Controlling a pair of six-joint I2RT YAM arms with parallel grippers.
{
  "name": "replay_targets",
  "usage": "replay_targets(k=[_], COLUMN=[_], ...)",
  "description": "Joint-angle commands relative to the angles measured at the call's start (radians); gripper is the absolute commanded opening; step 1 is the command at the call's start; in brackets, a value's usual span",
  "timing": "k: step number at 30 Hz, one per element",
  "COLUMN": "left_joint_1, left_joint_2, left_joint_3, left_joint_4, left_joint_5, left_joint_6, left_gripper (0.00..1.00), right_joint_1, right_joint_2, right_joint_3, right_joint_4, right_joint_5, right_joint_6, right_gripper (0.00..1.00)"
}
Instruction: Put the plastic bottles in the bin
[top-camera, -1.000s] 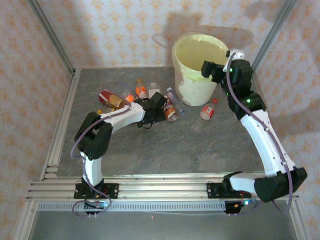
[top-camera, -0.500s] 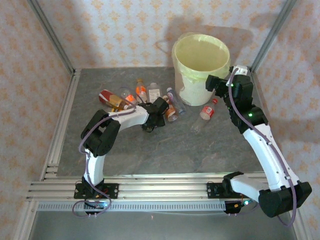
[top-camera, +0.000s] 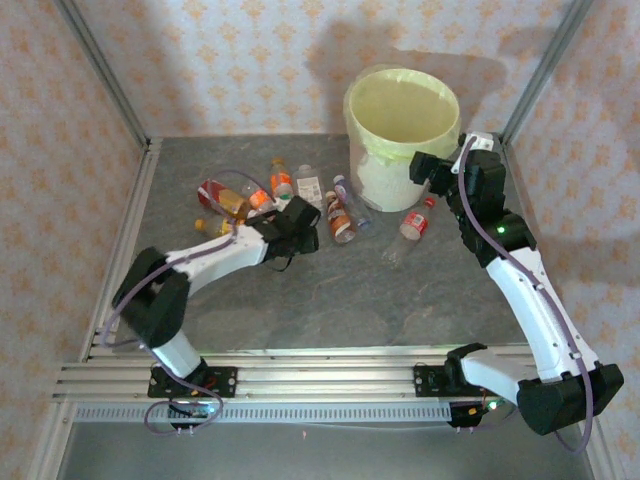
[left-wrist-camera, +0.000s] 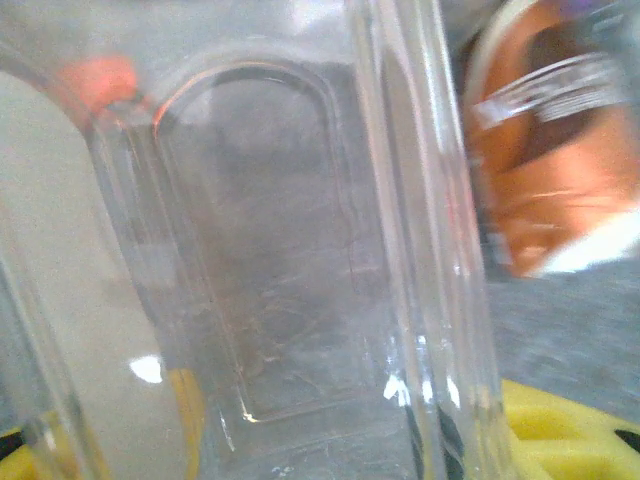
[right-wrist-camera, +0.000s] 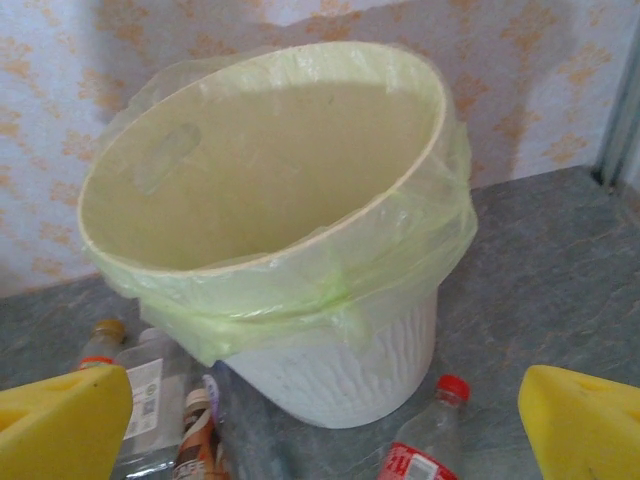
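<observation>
My left gripper (top-camera: 297, 222) has barely moved since half a second ago, and its elbow (top-camera: 150, 300) has swung out to the left. A clear bottle (left-wrist-camera: 270, 270) sits between its pads (left-wrist-camera: 565, 430); I cannot tell whether it is clamped. My right gripper (top-camera: 428, 170) is unchanged: jaws wide apart, empty, just right of the bin (top-camera: 385, 185). The bottles (top-camera: 283, 184) lie left of the bin. One red-capped bottle (top-camera: 414, 221) lies near-right of it.
</observation>
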Motion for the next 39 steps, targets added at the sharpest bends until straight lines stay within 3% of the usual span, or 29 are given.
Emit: replay_targets(k=[1, 4, 12, 20, 24, 29, 34, 36, 39], left_joint_1=[-0.008, -0.007, -0.022, -0.032, -0.042, -0.045, -0.045, -0.045, -0.045], left_joint_2=[-0.101, -0.155, -0.238, -0.175, -0.167, -0.157, -0.157, -0.159, -0.161], left_joint_3=[-0.031, -0.036, 0.009, 0.180, 0.193, 0.202, 0.198, 0.189, 0.182], left_joint_4=[0.153, 0.214, 0.309, 0.214, 0.252, 0.261, 0.262, 0.278, 0.299], left_joint_5=[0.081, 0.176, 0.304, 0.443, 0.474, 0.481, 0.493, 0.499, 0.528], left_joint_6=[0.172, 0.213, 0.361, 0.479, 0.483, 0.485, 0.490, 0.488, 0.481], left_gripper=[0.44, 0.42, 0.40, 0.37, 0.37, 0.37, 0.33, 0.33, 0.32], right_joint_1=[-0.002, -0.003, -0.002, 0.032, 0.051, 0.057, 0.058, 0.059, 0.059], right_joint_2=[-0.008, -0.001, 0.087, 0.182, 0.210, 0.199, 0.168, 0.177, 0.216], right_joint_3=[0.027, 0.028, 0.104, 0.108, 0.118, 0.103, 0.087, 0.088, 0.118], right_joint_4=[-0.010, -0.011, -0.004, 0.013, -0.011, 0.097, 0.129, 0.122, 0.030], right_joint_5=[-0.086, -0.186, -0.707, -0.901, -0.915, -1.028, -0.986, -0.912, -0.777], right_joint_6=[0.046, 0.098, 0.275, 0.296, 0.289, 0.315, 0.274, 0.289, 0.286], right_gripper=[0.99, 0.99, 0.99, 0.99, 0.99, 0.99, 0.99, 0.99, 0.89])
